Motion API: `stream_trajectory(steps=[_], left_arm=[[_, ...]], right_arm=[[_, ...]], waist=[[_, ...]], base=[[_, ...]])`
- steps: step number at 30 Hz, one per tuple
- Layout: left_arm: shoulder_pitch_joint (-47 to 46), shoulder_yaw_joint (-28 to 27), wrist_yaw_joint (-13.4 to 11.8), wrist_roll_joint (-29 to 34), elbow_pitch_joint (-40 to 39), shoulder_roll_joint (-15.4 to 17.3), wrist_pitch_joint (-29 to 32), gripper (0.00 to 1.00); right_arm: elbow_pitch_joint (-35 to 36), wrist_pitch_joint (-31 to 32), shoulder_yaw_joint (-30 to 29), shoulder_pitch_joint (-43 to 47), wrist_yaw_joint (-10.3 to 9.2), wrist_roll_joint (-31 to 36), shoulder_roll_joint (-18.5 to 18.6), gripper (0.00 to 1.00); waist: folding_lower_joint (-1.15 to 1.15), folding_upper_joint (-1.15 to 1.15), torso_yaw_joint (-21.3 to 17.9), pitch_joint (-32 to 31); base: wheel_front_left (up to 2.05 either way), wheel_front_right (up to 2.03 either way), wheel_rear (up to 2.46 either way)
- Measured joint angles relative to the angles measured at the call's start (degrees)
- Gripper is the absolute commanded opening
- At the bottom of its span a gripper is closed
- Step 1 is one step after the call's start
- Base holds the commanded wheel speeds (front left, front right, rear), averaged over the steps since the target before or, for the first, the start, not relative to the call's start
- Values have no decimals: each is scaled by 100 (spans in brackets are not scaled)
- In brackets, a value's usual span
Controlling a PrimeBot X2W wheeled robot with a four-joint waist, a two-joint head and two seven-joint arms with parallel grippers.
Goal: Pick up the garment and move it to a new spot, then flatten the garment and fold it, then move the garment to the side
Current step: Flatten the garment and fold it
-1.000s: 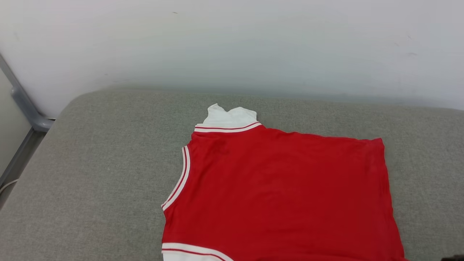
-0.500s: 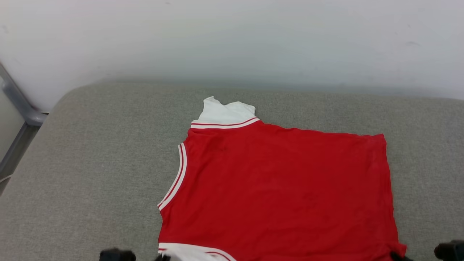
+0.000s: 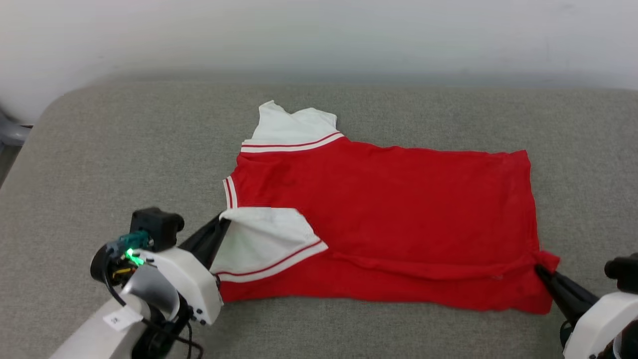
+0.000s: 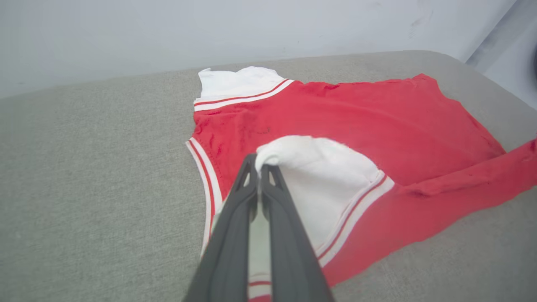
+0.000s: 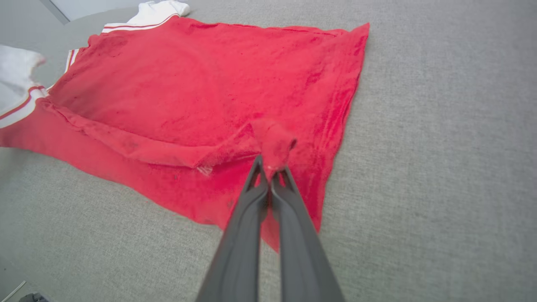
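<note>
The garment (image 3: 389, 209) is a red jersey with white striped-trim sleeves, lying spread on a grey cushion, collar to the left. My left gripper (image 3: 224, 222) is shut on the near white sleeve (image 4: 310, 176), lifted and folded over the red body. My right gripper (image 3: 541, 269) is shut on the near hem corner (image 5: 272, 142), raised off the cushion. A long fold of red cloth (image 5: 138, 144) runs between the two held points. The far sleeve (image 3: 291, 124) lies flat. No lettering is visible.
The grey cushion (image 3: 124, 149) stretches wide to the left and right of the garment, with its front strip bare. A white wall (image 3: 319, 35) rises close behind it. A grey metal frame piece (image 3: 10, 132) sits at the far left edge.
The camera tilted down, bringing both arms into view. The near edge of the garment has been lifted and drawn over the red body, with the near sleeve now lying on top.
</note>
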State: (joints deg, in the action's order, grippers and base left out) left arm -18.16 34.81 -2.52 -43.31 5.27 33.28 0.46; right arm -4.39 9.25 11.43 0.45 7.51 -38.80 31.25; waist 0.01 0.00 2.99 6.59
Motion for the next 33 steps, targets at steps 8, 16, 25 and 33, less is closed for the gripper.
stream_trajectory(steps=[8, 16, 25, 33], left_arm=[[-1082, 116, 427, 168, 1161, -286, 92, 0], [-1396, 346, 710, 240, 2402, -554, -30, 0], [-1606, 554, 915, 118, 3365, -921, -308, 0], [-1770, 565, 959, 21, 3520, -926, -668, 100]], right_arm=[[-525, 186, 276, -938, 0, -168, -5, 0], [-1223, 135, 690, -1439, 0, -233, -56, 0], [-1653, -162, 1039, -1676, 0, -289, -48, 18], [-1500, -661, 990, -1499, 0, -304, 32, 100]], waist=[[0, 0, -175, 546], [0, 0, -225, 837], [0, 0, -203, 906], [-1, 0, -80, 569]], base=[[0, 0, 0], [0, 0, 0], [0, 0, 0], [0, 0, 0]])
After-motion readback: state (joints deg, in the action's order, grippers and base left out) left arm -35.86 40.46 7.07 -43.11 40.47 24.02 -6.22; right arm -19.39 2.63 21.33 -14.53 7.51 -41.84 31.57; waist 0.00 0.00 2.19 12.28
